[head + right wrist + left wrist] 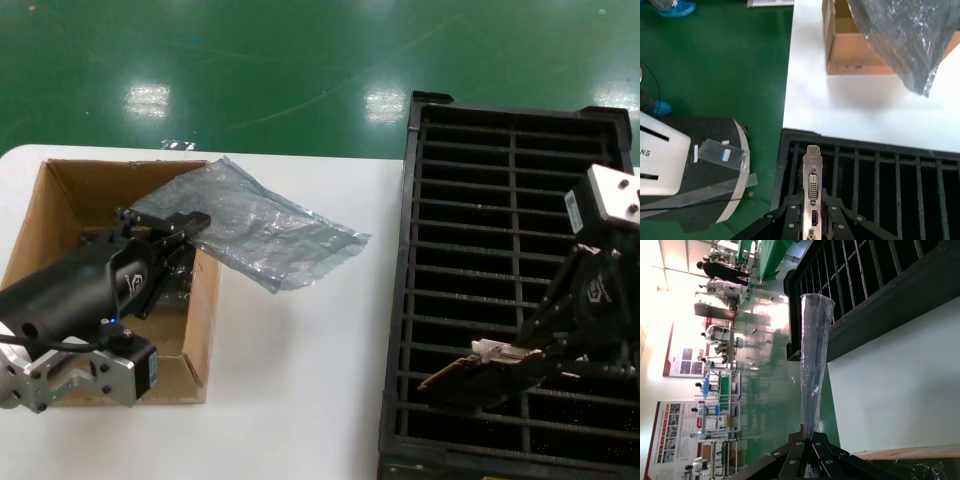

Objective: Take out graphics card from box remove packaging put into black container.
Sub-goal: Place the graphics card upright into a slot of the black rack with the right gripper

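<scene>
Your left gripper reaches forward over the box at the table's left, fingers pinched on one end of the packaging; the bag hangs out flat past the box's right wall, above the white table. Your right gripper is angled down and leftward over the near slots of the black container, clamped on the graphics card; the card is held roughly upright at the ribs, its silver bracket pointing away from the wrist.

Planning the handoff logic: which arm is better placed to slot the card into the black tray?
The right. Its right gripper already holds the graphics card over the black container, near its front rows. The left gripper is over the box, shut on the packaging.
</scene>
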